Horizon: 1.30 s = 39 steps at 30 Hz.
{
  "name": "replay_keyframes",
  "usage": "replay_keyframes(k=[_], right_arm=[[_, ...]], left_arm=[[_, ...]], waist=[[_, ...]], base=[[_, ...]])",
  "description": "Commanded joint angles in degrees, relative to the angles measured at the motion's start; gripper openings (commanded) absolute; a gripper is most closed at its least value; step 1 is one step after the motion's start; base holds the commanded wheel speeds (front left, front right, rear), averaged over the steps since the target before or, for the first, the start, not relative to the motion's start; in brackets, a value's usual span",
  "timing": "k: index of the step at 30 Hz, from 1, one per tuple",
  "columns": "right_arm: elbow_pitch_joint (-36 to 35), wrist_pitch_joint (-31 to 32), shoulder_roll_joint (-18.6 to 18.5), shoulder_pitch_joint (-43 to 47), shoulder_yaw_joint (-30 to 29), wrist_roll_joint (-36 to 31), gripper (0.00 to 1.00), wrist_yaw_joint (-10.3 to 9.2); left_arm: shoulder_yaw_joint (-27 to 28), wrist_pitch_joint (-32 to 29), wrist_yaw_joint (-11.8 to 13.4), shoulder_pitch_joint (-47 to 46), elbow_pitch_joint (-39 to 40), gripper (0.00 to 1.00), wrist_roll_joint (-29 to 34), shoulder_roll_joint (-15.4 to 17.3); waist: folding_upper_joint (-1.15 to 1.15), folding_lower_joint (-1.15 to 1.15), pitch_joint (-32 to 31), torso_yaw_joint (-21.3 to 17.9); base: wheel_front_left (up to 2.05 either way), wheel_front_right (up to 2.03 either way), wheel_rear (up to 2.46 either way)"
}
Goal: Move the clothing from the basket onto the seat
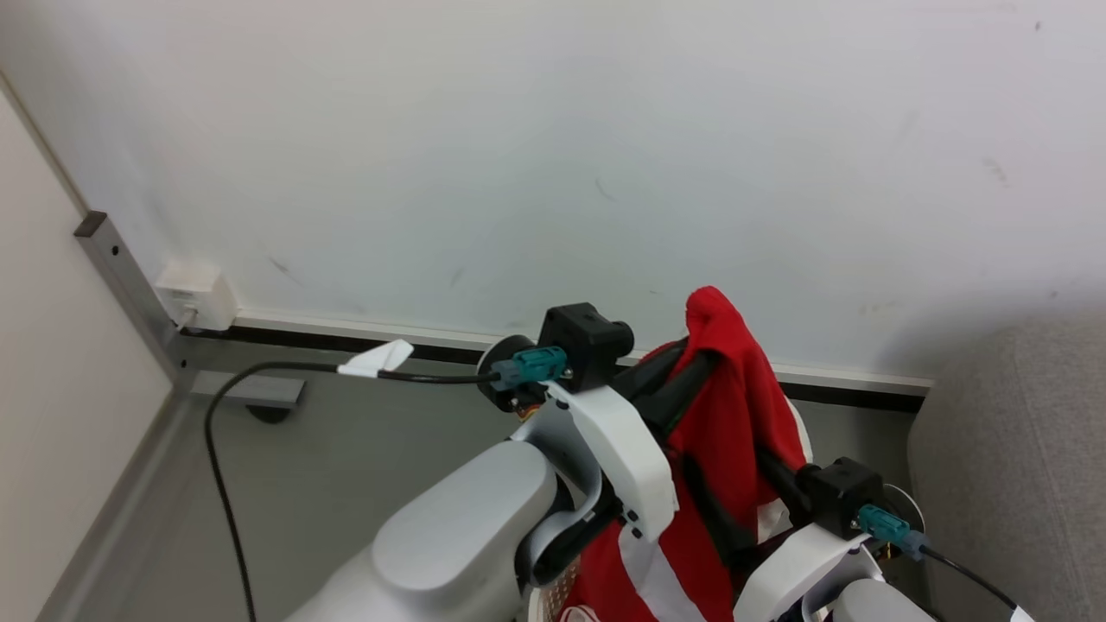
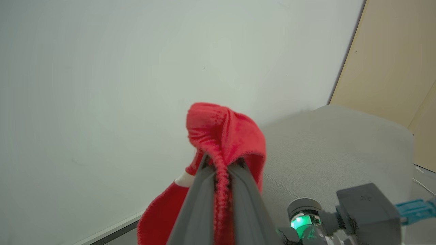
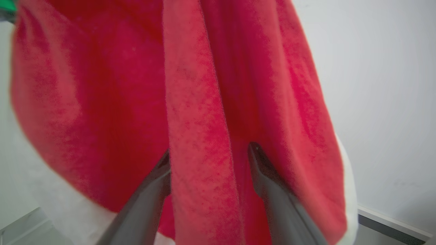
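While the left tool (image 2: 221, 165) is pressed together on a bunched fold of the clothing (image 2: 224, 129), the red fabric hangs from its tips and drops toward the basket (image 1: 557, 592) below it. To that tool's right, the right tool (image 3: 209, 151) stands spread, and a loose pleat of the clothing dangles between its fingers with neither one clamping it. Farther right of both tools lies the seat (image 1: 1011, 466), well apart from the held cloth.

The step in hand looks like the lift-out: the garment is raised, but its tail seems not yet clear of the basket. The next move calls for a handover to the right tool, then a swing rightward over the seat before letting go. The right tool needs to close on the hanging pleat before the left one lets go.

Left of the left tool, a socket box (image 1: 197, 298) sits at the foot of the wall (image 1: 553, 130), and a black cable (image 1: 216, 466) crosses the floor (image 1: 346, 449); neither lies on the rightward path. The right forearm, close beside the drape, is the likeliest snag.
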<state>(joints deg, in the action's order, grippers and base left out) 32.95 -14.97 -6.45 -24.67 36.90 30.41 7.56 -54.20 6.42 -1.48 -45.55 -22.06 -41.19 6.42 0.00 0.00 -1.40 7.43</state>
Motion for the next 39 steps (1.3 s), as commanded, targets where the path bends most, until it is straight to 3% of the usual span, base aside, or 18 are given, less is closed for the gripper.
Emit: replay_keyframes(k=[1,7,8,10,11,21,31,32,33,34,39], right_arm=[[0.6,-0.2,0.3,-0.9,-0.5,0.3,1.0,-0.14],[4.9,-0.2,0.5,-1.7,-2.7,0.7,1.0,-0.14],[5.5,-0.2,0.6,-1.9,-2.9,0.8,0.86,-0.14],[6.1,-0.2,0.7,-2.4,-3.5,0.5,0.17,-0.14],[6.3,-0.2,0.9,-2.4,-3.7,0.6,0.0,-0.14],[3.2,-0.2,-0.4,-0.3,-5.6,1.8,0.0,-0.14],[-5.6,-0.2,-1.4,4.2,-15.8,-2.0,0.0,-0.14],[-6.6,-0.2,-1.6,4.6,-16.5,-2.5,0.0,-0.14],[-7.5,-0.2,-1.8,4.9,-17.1,-3.0,0.0,-0.14],[-8.5,-0.2,-2.0,5.2,-17.8,-3.6,0.0,-0.14],[-12.0,-0.2,-3.8,6.4,-20.2,-6.1,0.0,-0.14]], left_arm=[[-0.3,-0.2,-0.1,0.6,0.4,0.0,-0.8,-0.3],[-1.8,-1.6,-0.5,1.5,2.1,0.0,-1.3,-0.9],[-1.8,-1.7,-0.4,1.6,2.1,0.0,-1.4,-0.7],[-1.6,-1.7,-0.1,1.7,2.2,0.0,-1.4,-0.3],[-1.5,-1.7,0.0,1.8,2.1,0.0,-1.5,-0.1],[0.0,-0.6,1.3,2.8,0.4,0.0,-2.6,1.5],[0.3,1.6,1.7,5.7,-1.9,0.02,-3.2,3.0],[0.1,1.6,1.5,6.0,-1.7,0.23,-3.3,3.1],[-0.1,1.5,1.2,6.3,-1.6,0.52,-3.3,3.2],[-0.3,1.5,1.1,6.6,-1.4,0.99,-3.3,3.3],[-0.7,2.2,1.2,8.2,-0.1,1.0,-3.7,3.8]], waist=[[0.0,0.0,-0.2,1.0],[0.0,0.0,-0.5,3.0],[0.0,0.0,-0.6,3.2],[0.0,0.0,-0.6,3.4],[0.0,0.0,-0.6,3.4],[0.0,0.0,-0.7,1.9],[0.0,0.0,0.0,-1.4],[0.0,0.0,0.0,-1.9],[0.0,0.0,0.1,-2.3],[0.0,0.0,0.1,-2.7],[0.0,0.0,0.4,-5.4]], base=[[0.0,0.0,0.0],[0.0,0.0,0.0],[0.0,0.0,0.0],[0.0,0.0,0.0],[0.0,0.0,0.0],[0.0,0.0,0.0],[0.0,0.0,0.0],[0.0,0.0,0.0],[0.0,0.0,0.0],[0.0,0.0,0.0],[0.0,0.0,0.0]])
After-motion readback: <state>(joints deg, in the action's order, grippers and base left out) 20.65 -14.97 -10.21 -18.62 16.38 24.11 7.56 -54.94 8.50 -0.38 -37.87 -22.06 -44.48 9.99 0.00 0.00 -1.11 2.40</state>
